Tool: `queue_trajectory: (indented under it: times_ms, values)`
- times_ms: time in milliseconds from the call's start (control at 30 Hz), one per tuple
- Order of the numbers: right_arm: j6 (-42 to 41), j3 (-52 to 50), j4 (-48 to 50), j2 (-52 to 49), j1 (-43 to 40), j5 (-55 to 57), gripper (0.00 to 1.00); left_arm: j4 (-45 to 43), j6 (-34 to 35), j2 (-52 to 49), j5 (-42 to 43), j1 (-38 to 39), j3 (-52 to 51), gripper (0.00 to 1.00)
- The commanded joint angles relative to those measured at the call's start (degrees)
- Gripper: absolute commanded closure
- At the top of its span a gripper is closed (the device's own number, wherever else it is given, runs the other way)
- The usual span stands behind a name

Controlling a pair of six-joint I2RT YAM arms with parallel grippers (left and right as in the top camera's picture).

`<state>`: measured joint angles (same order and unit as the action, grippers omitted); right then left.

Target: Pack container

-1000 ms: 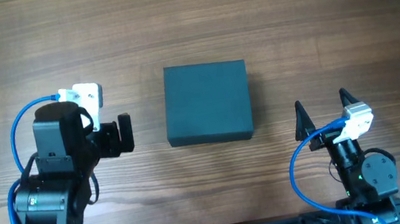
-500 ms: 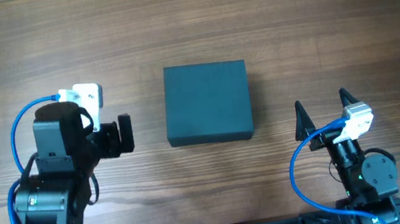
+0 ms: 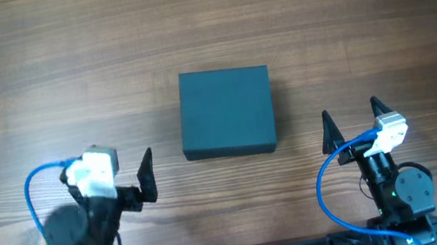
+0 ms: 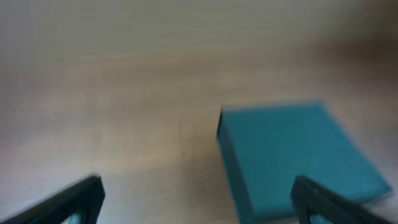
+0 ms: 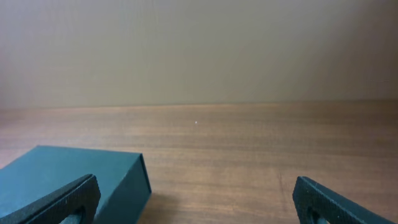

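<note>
The container (image 3: 225, 111) is a dark teal-grey square box with its lid closed, lying at the middle of the wooden table. It shows blurred in the left wrist view (image 4: 292, 155) and at the lower left of the right wrist view (image 5: 68, 171). My left gripper (image 3: 122, 166) is open and empty, near the table's front edge, left of and nearer than the box; its jaws (image 4: 196, 193) are spread wide. My right gripper (image 3: 352, 123) is open and empty, right of and nearer than the box, with nothing between its jaws (image 5: 196, 193).
The wooden table (image 3: 361, 21) runs around the box on all sides. A blue cable (image 3: 325, 185) loops by the right arm's base, and another (image 3: 34, 182) by the left arm.
The left arm has pulled back from beside the box's left side to the front edge and now points up the table. The right arm and the box have not moved.
</note>
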<state>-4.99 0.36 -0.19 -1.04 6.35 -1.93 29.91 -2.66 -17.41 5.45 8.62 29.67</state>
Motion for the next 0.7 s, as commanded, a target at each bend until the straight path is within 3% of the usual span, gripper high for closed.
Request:
queue_trajectory:
  times_ms: [0, 167, 400, 667]
  values:
    - [0.44, -0.07, 0.28, 0.83, 0.28, -0.9, 0.0, -11.63, -0.15, 9.35, -2.91, 0.04, -11.82, 0.0]
    - [0.46, -0.07, 0.26, 0.83, 0.28, -0.92, 0.0, -23.61, -3.54, 15.37, -9.03, -1.97, -20.9, 0.0]
    - [0.44, -0.07, 0.26, 0.83, 0.28, -0.9, 0.0, -22.27, -6.12, 17.25, -10.25, -4.76, -22.99, 0.0]
    - [0.46, -0.07, 0.26, 0.83, 0.28, -0.9, 0.0, -11.58, -3.37, 17.25, -6.08, -4.76, -23.06, 0.0]
